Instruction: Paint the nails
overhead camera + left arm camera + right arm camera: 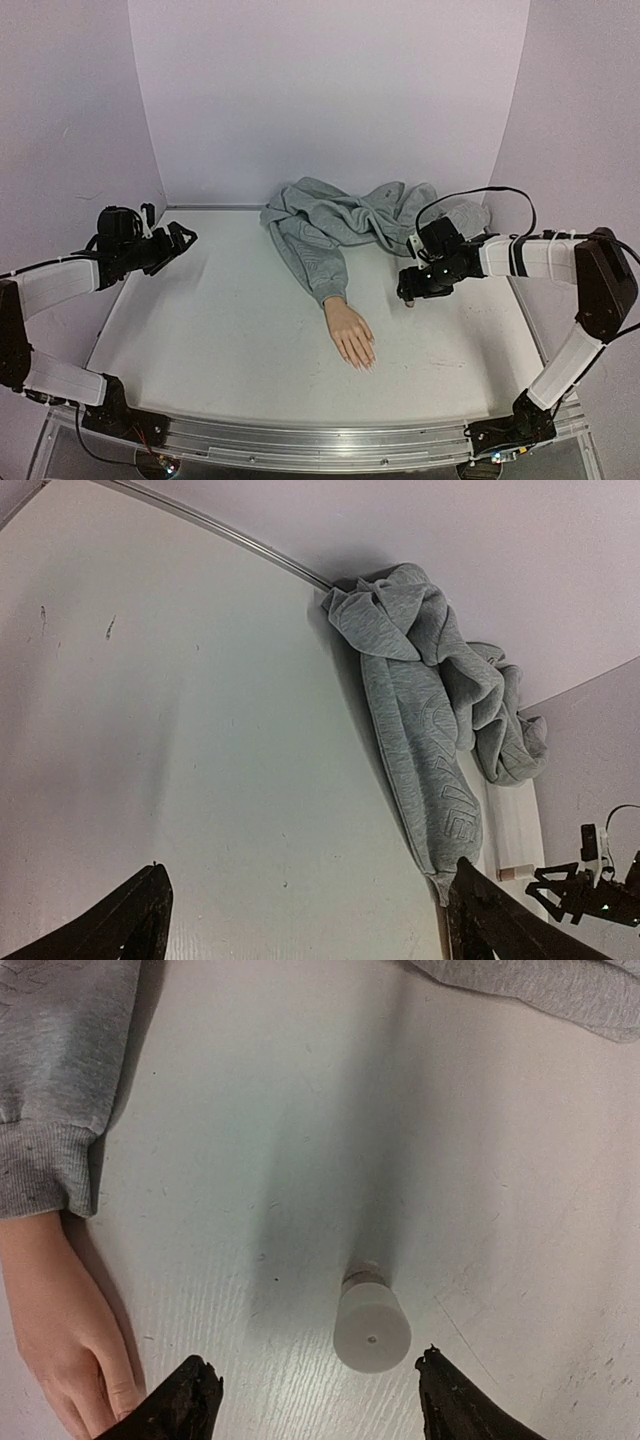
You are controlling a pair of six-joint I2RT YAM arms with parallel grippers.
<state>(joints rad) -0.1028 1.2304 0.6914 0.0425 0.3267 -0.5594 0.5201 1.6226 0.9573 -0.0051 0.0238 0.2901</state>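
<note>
The flesh-coloured mannequin hand [349, 332] lies palm down mid-table, coming out of a grey sweatshirt sleeve [318, 265]. Its nails [363, 363] are tiny pale tips at the near ends of the fingers. In the right wrist view the wrist, the back of the hand [55, 1320] and the fingers show at the left, with no nails visible. A small whitish bottle [371, 1328] stands upright between the fingers of my right gripper [315, 1385], nearer the right finger; the jaws are open with gaps on both sides. My left gripper [181, 238] hangs open over the far left of the table, holding nothing.
The rest of the grey sweatshirt [370, 215] is bunched against the back wall, and its cuff [45, 1165] lies left of the bottle. White walls close in the table at the back and both sides. A metal rail [310, 440] runs along the near edge.
</note>
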